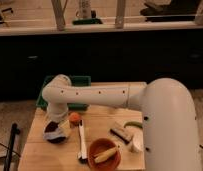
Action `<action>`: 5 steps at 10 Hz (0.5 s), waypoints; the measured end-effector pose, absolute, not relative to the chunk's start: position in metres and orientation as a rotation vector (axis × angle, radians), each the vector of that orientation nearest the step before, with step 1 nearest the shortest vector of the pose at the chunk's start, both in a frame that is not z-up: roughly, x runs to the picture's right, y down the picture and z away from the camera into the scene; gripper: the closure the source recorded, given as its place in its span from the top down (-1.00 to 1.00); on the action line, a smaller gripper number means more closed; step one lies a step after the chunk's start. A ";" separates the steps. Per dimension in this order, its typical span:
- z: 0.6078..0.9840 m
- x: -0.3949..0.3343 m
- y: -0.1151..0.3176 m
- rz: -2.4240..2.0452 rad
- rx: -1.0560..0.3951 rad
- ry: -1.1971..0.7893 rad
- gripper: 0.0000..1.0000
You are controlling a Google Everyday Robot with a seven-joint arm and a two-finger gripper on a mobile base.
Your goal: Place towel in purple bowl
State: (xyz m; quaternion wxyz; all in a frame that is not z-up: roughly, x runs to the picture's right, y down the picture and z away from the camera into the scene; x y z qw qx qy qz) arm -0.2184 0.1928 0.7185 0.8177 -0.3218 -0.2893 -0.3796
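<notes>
The dark purple bowl (57, 136) sits at the front left of the wooden table. A whitish towel (53, 128) lies bunched on top of it, inside its rim. My white arm reaches from the right across the table and bends down at the left. My gripper (58, 121) is right above the bowl, at the towel, and its tip is mostly hidden behind my wrist and the towel.
An orange ball (74, 117) lies just right of the bowl. A green tray (77, 81) stands at the back left. A long utensil (82, 141), an orange bowl (95, 146) holding a banana, a brush (123, 132) and a white object (135, 145) lie to the right.
</notes>
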 end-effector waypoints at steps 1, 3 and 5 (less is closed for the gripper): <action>0.718 -0.218 0.192 -0.813 -0.684 -0.623 0.60; 0.717 -0.216 0.191 -0.826 -0.683 -0.640 0.60; 0.716 -0.214 0.190 -0.836 -0.679 -0.658 0.60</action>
